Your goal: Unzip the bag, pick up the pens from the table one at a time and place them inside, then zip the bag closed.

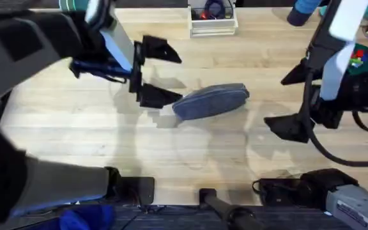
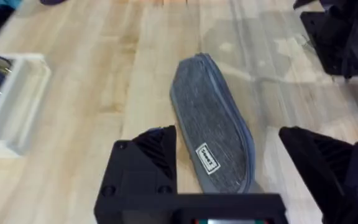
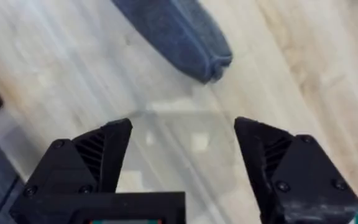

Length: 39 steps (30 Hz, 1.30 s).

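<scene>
Hovering spread-fingered at either end of the shut bag (image 1: 211, 101), the left gripper (image 1: 157, 71) and right gripper (image 1: 291, 102) must next pin it and unzip.

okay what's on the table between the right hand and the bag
Nothing. In the right wrist view, the stretch from the open right hand to the near end of the bag is bare table; the overhead view agrees.
</scene>
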Each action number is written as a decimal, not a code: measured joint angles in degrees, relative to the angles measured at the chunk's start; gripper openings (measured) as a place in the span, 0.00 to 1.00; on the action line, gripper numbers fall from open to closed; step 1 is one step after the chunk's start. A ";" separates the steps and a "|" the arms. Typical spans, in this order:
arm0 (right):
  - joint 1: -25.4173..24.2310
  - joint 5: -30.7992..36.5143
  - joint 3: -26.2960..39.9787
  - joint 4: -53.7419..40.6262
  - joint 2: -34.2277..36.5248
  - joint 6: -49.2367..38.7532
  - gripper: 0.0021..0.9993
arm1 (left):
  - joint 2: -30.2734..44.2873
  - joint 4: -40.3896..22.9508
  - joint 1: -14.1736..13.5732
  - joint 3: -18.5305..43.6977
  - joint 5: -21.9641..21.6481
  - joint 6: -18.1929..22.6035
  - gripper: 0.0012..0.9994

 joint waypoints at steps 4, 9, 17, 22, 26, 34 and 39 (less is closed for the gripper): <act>0.00 -0.73 1.21 -2.83 0.01 -0.04 1.00 | -4.62 -1.72 0.00 2.88 -2.73 -2.71 1.00; 0.00 -1.09 5.11 -5.52 0.00 -1.22 1.00 | -9.43 -1.72 -0.60 3.68 -6.98 -8.05 1.00; -0.10 -3.16 7.20 -8.90 0.00 -3.47 1.00 | -14.81 4.65 -8.81 3.68 -16.25 -21.91 1.00; -2.91 -6.30 7.54 -9.66 0.00 -5.41 1.00 | -15.99 7.72 -15.90 3.73 -22.85 -30.32 1.00; -7.95 -9.13 7.56 -11.47 0.00 -7.92 1.00 | -15.97 8.11 -20.70 3.73 -27.07 -33.41 1.00; -19.48 -16.13 7.65 -13.27 0.75 -15.32 1.00 | -14.70 13.04 -25.27 3.75 -32.14 -40.63 1.00; -20.06 -17.02 7.67 -11.83 3.96 -16.36 1.00 | -9.56 15.40 -26.74 3.75 -32.54 -41.64 1.00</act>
